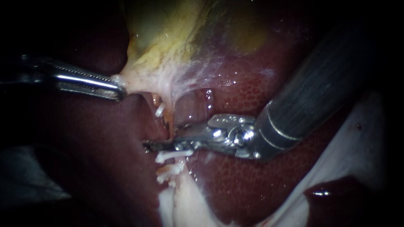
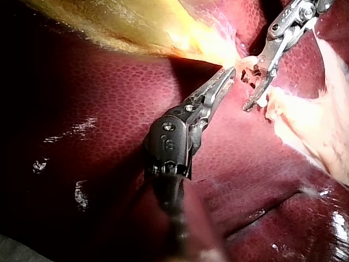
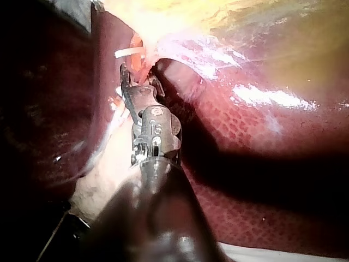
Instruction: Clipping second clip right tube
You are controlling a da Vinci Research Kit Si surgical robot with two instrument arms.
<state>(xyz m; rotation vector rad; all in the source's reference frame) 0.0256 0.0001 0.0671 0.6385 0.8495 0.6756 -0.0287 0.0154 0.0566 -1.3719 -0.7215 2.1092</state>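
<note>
My left instrument comes in from the left, its jaws clamped narrow on the pale neck of the gallbladder and drawing it sideways into a taut fan. Just right of that grip, a tube carries one white clip. Beside it hangs the right tube, its long axis up and down in the endoscope view, from the stretched neck toward the liver below. My right instrument lies across it almost square, pointing left, jaws open with the tube between them. Two more clips sit just under those jaws.

Only the endoscope view shows both tubes and the lower clips. The left wrist view shows my right instrument side-on, with pale tissue between its jaws and my left instrument close beside. In the right wrist view my right instrument hides the crossing.
</note>
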